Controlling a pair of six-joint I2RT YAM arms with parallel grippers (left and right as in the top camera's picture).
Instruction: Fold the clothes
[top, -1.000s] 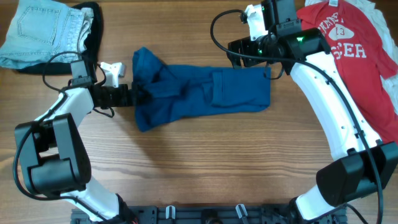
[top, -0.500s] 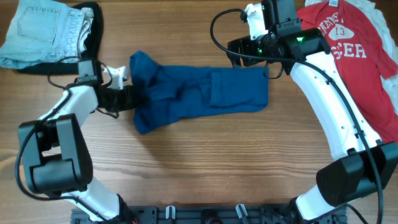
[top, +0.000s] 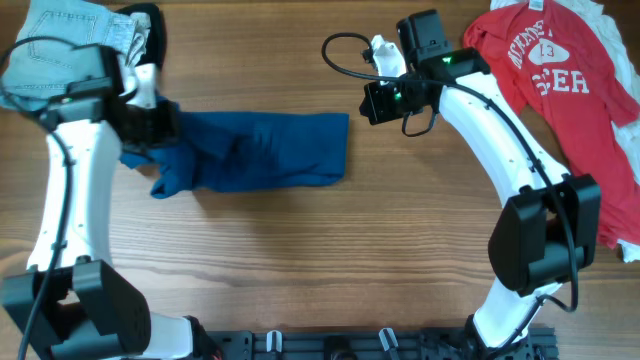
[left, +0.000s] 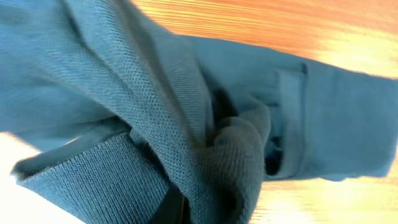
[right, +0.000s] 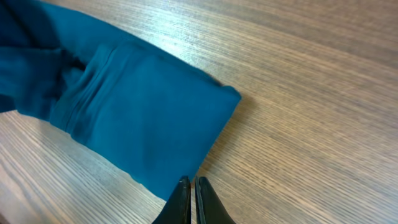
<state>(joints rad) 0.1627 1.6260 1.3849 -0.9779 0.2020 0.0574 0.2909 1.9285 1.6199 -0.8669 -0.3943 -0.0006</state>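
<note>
Dark blue shirt is found lying on the wooden table, drawn out into a long band. Its right portion is laid flat with a straight end edge. Its left end is bunched, creased and gathered upward.

That left end is held by the left gripper, whose jaws are pressed together on a fold of the cloth. In the left wrist view the frame is almost filled by knitted blue fabric and a ribbed hem. The gripper itself is largely hidden behind the bunched cloth, and a strip of table is seen beyond.

The right gripper is noted just beyond the shirt's right end, off its far corner and apart from the cloth in the overhead view. In the right wrist view its fingertips are seen pressed together with nothing pinched between them. They are held well above the table and only appear close beside the edge of the shirt's flat end. That edge is not touched.

A red T-shirt with white lettering and the number "13" is spread flat well to the right of the blue shirt, with pale fabric showing at its far edge. Folded pale denim jeans are recorded beyond the blue shirt's left end, at the far side. A folded black garment lies against the jeans, on the side nearer the blue shirt. The left arm is seen passing over part of the jeans.
</note>
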